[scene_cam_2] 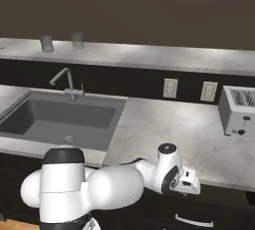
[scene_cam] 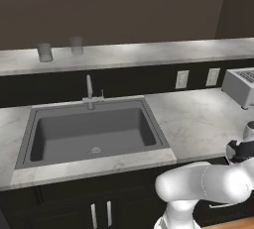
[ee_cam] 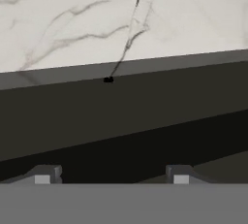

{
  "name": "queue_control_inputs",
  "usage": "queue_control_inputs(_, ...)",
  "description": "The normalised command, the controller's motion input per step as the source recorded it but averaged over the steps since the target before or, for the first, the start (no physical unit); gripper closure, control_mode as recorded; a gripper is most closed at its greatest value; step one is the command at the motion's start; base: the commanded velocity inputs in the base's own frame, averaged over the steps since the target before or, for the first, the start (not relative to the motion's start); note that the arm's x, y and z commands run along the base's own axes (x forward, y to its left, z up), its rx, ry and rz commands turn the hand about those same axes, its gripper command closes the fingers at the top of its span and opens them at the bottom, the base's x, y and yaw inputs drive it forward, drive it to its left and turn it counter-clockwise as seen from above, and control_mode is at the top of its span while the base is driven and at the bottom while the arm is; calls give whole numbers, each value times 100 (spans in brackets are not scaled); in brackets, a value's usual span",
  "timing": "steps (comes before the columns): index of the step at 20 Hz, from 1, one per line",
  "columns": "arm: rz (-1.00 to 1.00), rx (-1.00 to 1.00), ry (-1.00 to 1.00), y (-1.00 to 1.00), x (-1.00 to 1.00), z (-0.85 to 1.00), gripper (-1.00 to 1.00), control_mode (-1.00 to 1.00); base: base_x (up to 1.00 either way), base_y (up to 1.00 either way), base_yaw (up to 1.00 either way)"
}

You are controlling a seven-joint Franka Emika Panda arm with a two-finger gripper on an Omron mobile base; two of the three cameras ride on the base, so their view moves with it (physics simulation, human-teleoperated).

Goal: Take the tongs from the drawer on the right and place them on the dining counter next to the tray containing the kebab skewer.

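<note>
Nearest us, our two-finger gripper point(ee_cam: 111, 179) has its jaws well apart with nothing between them, at the flat black drawer point(scene_cam_2: 199, 214) front with its silver handle. Beyond lie the marble worktop point(scene_cam_2: 169, 124) and grey sink point(scene_cam_2: 55, 117), then the pale dining counter point(scene_cam_2: 149, 55).

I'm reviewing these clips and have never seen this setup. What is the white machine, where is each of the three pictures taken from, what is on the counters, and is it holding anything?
This is a simulated kitchen. The white machine is a robot arm on a base that drives. Two pictures come from cameras on that base, behind the arm to its left and right. The third looks along the gripper; its two dark fingertips stand apart with nothing between them, facing the black front below the worktop edge. In the right view the hand hangs just above a drawer with a silver handle. The marble worktop has a grey sink with a tap and a toaster. Two grey cups stand on the higher dining counter behind.
</note>
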Motion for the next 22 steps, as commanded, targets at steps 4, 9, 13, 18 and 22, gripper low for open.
queue_control_inputs(4, 0, 0, 4, -27, -50, -37, -100, -100, 0, 0, 0)
queue_control_inputs(9, 0, 0, 3, -23, -53, -44, -100, -100, 0, 0, 0)
queue_control_inputs(13, 0, 0, 3, -19, -55, -49, -100, -100, 0, 0, 0)
queue_control_inputs(18, 0, 0, 2, -19, -60, -51, -100, -100, 0, 0, 0)
queue_control_inputs(22, 0, 0, 1, -20, -63, -53, -100, -100, 0, 0, 0)
